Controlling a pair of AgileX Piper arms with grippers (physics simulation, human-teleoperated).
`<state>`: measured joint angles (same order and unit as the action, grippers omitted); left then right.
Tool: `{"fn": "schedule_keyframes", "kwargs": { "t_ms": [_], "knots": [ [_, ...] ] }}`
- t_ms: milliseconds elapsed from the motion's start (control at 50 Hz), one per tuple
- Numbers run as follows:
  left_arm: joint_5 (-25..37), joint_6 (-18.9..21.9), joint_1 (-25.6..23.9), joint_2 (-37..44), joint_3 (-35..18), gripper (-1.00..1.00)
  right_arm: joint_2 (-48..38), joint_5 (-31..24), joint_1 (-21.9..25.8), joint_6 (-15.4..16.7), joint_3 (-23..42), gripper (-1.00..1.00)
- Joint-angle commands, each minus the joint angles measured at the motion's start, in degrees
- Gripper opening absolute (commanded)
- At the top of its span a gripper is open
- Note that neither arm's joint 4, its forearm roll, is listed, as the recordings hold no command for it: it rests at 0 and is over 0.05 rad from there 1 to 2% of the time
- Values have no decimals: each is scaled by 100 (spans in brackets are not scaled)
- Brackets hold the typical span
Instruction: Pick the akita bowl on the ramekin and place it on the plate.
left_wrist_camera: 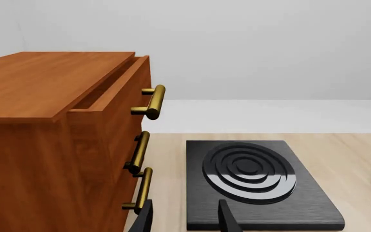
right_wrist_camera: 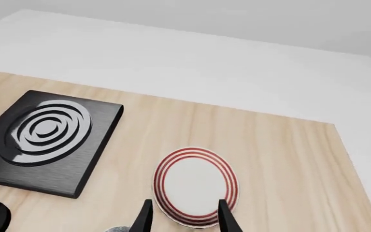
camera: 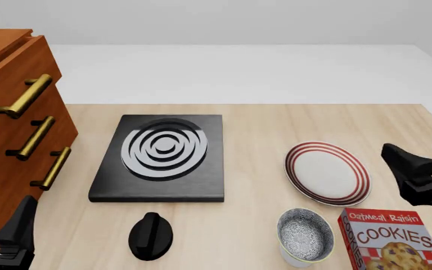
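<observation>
Fingers of the right gripper (camera: 427, 169) stand parted and empty above the worktop's (camera: 261, 129) right edge, beside the plate (camera: 326, 172). Left gripper (left_wrist_camera: 184, 217) fingers — parted too — hold nothing, near the wooden drawer cabinet (camera: 13, 112). Akita bowl (camera: 305, 233) sits nested on the ramekin (camera: 295, 260), just beside the cookie box (camera: 388, 239).

Quick count: there was one plate (camera: 327, 172), one bowl (camera: 305, 234) sitting in one ramekin (camera: 297, 260), one cookie box (camera: 390, 240), one black burner slab (camera: 160, 158), one black knob (camera: 151, 235), one wooden cabinet (camera: 2, 95) with three brass handles, and two pincers.
</observation>
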<state>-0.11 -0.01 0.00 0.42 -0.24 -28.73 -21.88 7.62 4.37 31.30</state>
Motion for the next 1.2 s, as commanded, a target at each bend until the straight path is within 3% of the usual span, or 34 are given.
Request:
{"fn": "schedule_keyframes", "kwargs": {
  "t_ms": [20, 80, 100, 140, 200, 300, 800, 1200],
  "knots": [
    [0, 2, -1, 1, 0, 100, -991, -225, 168, 138, 81, 100],
    [0, -1, 1, 1, 0, 100, -1179, -124, 186, 234, -36, 100],
    [0, 0, 0, 0, 0, 100, -1308, -44, 137, 450, -150, 100],
    [0, 1, 0, 1, 0, 100, -1452, 28, 229, 205, -211, 100],
    [0, 0, 0, 1, 0, 100, -1540, 100, 234, 241, -277, 100],
    [0, 0, 0, -1, 0, 100, -1855, 118, 349, -3, -381, 100],
    [0, 0, 1, -1, 0, 100, -2299, 330, 826, -354, -979, 100],
    [0, 1, 0, 0, 0, 100, -2906, 724, 1079, -855, -1323, 100]
  ]
}}
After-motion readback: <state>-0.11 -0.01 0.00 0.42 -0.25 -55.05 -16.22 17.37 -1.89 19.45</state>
